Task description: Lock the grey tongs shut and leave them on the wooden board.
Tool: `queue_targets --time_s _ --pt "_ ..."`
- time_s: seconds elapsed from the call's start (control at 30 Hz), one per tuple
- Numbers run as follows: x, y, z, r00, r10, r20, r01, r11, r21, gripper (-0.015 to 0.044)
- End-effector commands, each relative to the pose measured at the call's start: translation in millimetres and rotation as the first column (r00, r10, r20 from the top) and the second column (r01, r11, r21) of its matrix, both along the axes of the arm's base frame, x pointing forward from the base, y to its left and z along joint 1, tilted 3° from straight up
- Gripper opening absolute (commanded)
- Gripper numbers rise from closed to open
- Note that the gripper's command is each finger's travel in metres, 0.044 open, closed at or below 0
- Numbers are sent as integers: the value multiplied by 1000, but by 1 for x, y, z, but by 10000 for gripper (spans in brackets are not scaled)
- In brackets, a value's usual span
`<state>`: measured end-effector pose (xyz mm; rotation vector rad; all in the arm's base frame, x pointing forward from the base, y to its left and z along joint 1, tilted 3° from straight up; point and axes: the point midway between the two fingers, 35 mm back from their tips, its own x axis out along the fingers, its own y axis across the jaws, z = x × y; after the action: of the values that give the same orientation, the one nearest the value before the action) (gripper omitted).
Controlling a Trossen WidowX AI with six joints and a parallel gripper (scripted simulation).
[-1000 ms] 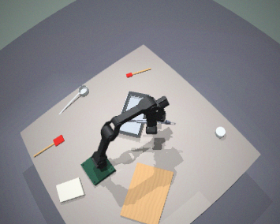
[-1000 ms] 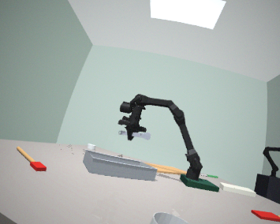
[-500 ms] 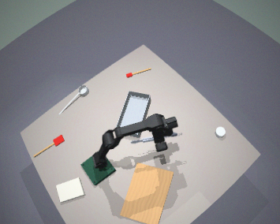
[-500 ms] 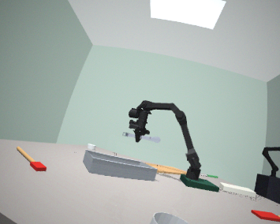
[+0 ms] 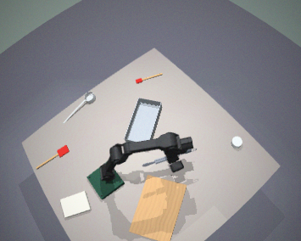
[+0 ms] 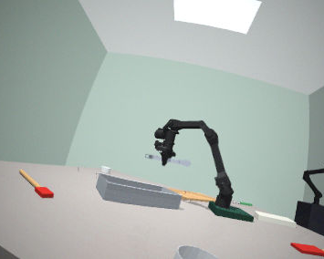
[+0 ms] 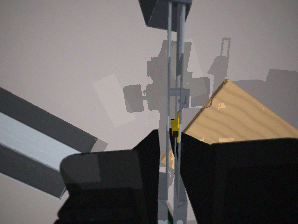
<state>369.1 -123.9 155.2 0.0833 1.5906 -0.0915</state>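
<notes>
My gripper (image 6: pixel 164 162) (image 7: pixel 163 133) points down and is shut on the grey tongs (image 5: pixel 159 161) (image 6: pixel 181 161) (image 7: pixel 181 55). They hang in the air, roughly level, with their two arms close together and nearly parallel. The hinge block is at the top of the wrist view and the tips are at its bottom. A small yellow part (image 7: pixel 175 125) shows between the arms near my fingers. Whether the lock is engaged cannot be seen. The wooden board (image 5: pixel 159 208) (image 6: pixel 194 196) (image 7: pixel 240 115) lies below and to one side. The roasting tin (image 5: pixel 132 120) (image 6: pixel 140 196) (image 7: pixel 50 122) is on the other side, with no tongs across it.
A ladle (image 5: pixel 90 98), two red-headed tools (image 5: pixel 63 151) (image 5: pixel 139 81), a white cup (image 5: pixel 236 142) and a cream block (image 5: pixel 75 204) lie around the table. The arm's base stands on a green plate (image 5: pixel 105 188) (image 6: pixel 231 212).
</notes>
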Motion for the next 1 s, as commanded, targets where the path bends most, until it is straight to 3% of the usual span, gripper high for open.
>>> queue_targets --time_s 0.0,0.97 --pt "-12 -25 4 999 40 8 -40 999 -7 -150" --pt "-142 -161 9 883 470 -9 -470 883 -8 -150"
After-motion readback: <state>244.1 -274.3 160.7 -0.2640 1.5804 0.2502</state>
